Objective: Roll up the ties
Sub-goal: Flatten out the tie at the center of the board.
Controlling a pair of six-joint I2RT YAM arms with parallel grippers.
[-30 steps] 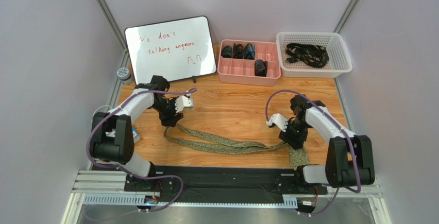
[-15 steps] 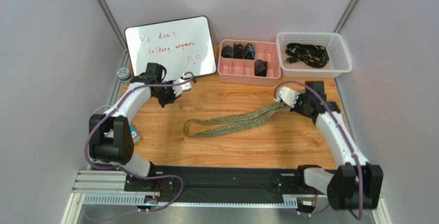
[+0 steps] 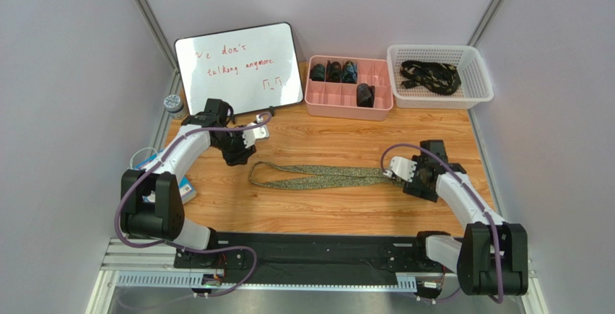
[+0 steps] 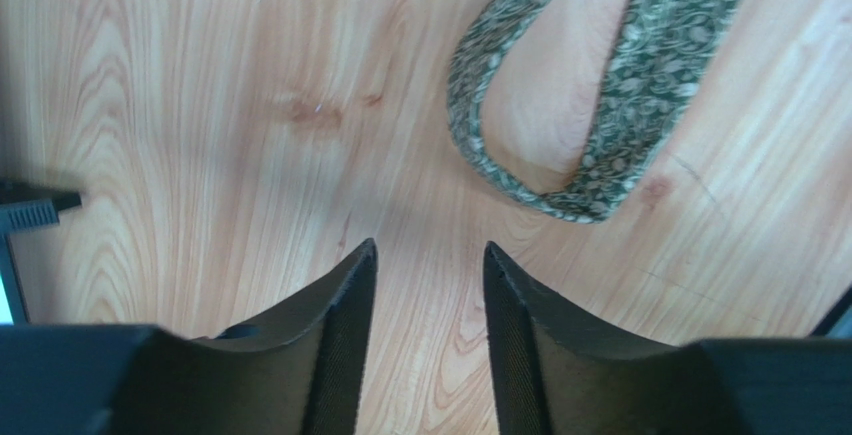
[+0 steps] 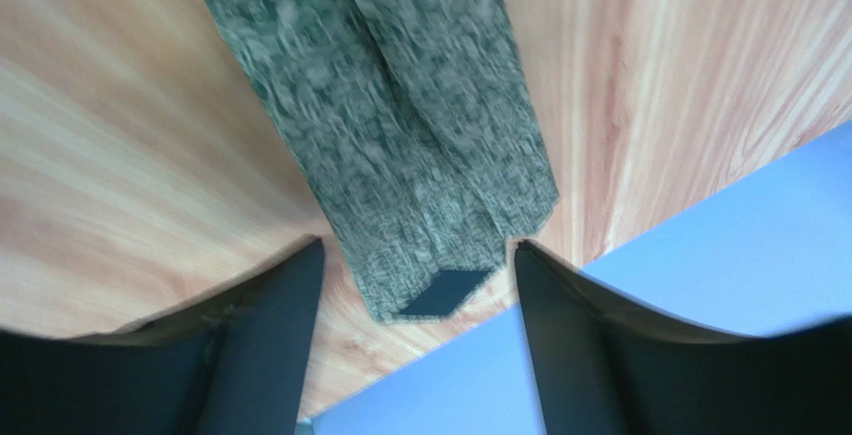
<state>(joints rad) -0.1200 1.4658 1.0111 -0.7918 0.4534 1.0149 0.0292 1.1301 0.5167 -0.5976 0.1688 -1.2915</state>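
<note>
Black fingers of the left claw (image 4: 428, 250) stand apart with nothing between them, hovering over bare wood near the looped bend of the olive-green tie (image 4: 620, 105); the right claw (image 5: 418, 244) is likewise spread, the tie's stacked flat ends lying between its fingers, which are not closed on them. That tie lies doubled in a long narrow loop across the middle of the wooden tabletop (image 3: 325, 141), running from one claw to the other. Farther back stand a whiteboard (image 3: 238, 68), a pink divided tray (image 3: 346, 112) with dark rolls (image 3: 365, 95) in four compartments, and a white basket (image 3: 440, 101) holding black ties (image 3: 431, 76).
</note>
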